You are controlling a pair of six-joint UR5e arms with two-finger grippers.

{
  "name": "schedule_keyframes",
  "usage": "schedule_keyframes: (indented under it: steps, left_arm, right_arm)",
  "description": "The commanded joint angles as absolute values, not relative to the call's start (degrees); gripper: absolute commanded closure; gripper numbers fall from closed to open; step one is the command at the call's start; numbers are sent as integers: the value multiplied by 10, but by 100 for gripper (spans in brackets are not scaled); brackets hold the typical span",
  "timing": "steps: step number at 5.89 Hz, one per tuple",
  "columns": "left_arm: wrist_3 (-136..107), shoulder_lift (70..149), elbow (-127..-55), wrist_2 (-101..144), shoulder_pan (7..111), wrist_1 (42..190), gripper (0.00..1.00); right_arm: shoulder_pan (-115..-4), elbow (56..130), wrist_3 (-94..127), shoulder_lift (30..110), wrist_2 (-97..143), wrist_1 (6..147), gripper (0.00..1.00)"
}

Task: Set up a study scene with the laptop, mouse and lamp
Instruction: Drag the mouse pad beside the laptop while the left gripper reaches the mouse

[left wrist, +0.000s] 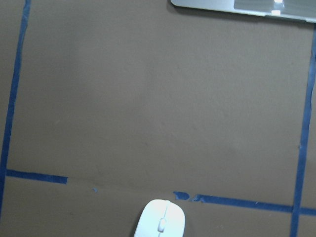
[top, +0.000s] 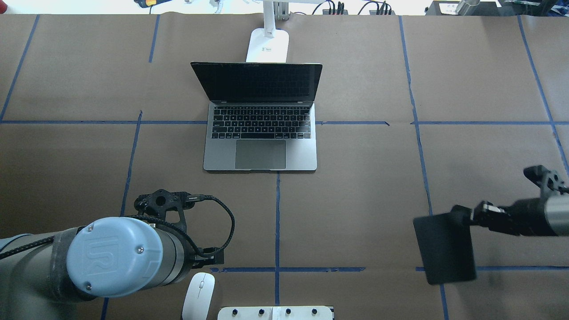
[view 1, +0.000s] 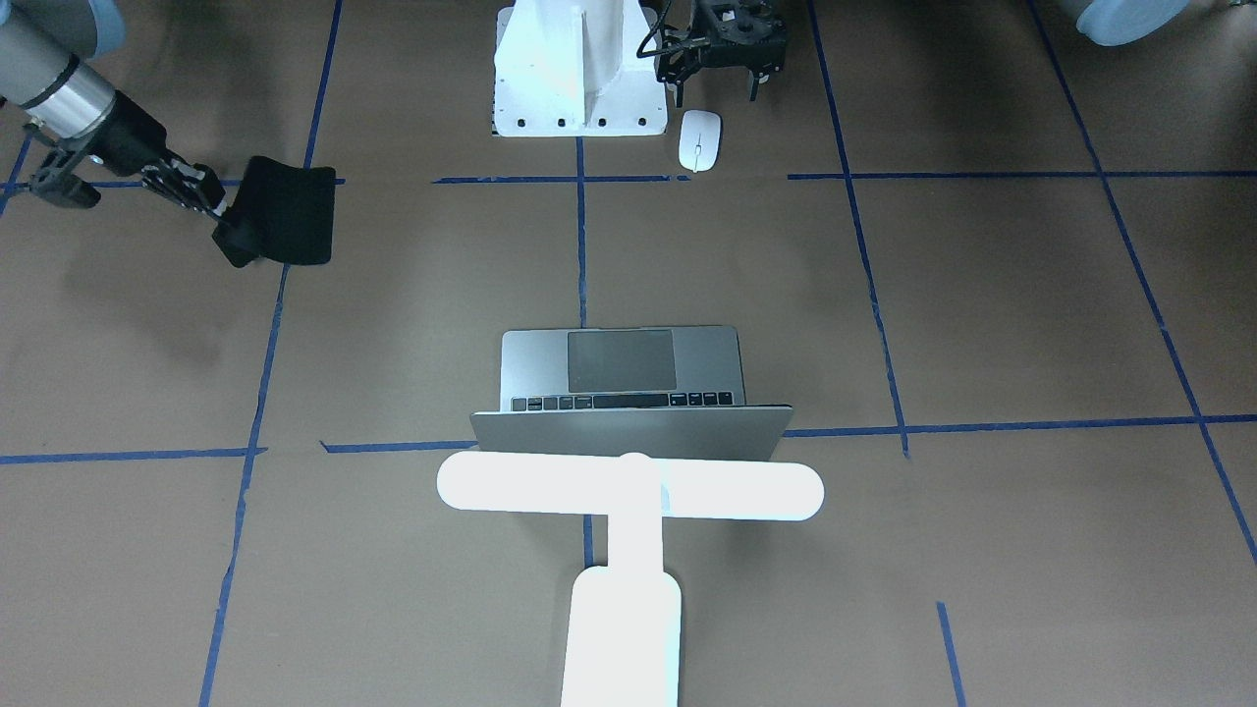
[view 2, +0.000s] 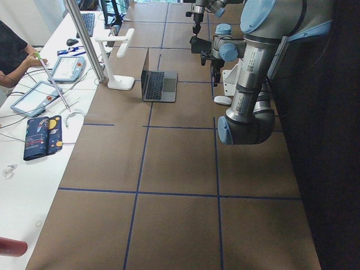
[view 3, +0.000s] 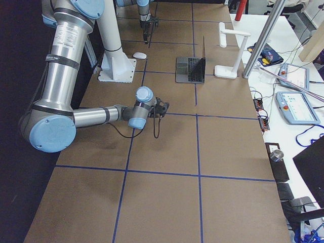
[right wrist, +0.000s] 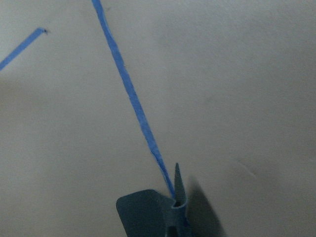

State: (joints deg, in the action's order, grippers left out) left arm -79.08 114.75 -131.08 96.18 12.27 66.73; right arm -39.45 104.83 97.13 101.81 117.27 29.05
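The silver-grey laptop (view 1: 621, 368) stands open at the table's middle (top: 260, 133), screen facing the robot. The white T-shaped lamp (view 1: 628, 486) stands just behind its lid (top: 267, 44). The white mouse (view 1: 700, 139) lies beside the robot pedestal (top: 198, 295) and shows at the bottom of the left wrist view (left wrist: 160, 222). My left gripper (view 1: 716, 96) hovers over the table close to the mouse, jaws apart and empty. My right gripper (view 1: 211, 201) is shut on the edge of a flat black pad (top: 444, 249) and holds it tilted above the table on my right.
The white bolted robot pedestal (view 1: 574, 69) stands at the near edge next to the mouse. Blue tape lines (top: 278, 222) grid the brown table. A side bench with tablets (view 2: 42, 98) and an operator's arm lie beyond the lamp.
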Motion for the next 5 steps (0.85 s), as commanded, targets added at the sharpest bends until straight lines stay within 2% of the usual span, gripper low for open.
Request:
schedule_keyframes:
  steps: [1,2,4,5]
  left_arm:
    - [-764,1136,-1324,966,120,665,1]
    - [-764,1137,-1323,968,118,665,3]
    - [-756,1136,-1320,965,117,671,1]
    - [-741,1136,-1320,963,117,668,1]
  right_arm:
    - [-432,1020,962,908,1184,400,100]
    - [-445,994,924,866,1184,423,100]
    - [-472,955,880,765,1200,531,100]
    - [-482,909,848,712,1200,554,100]
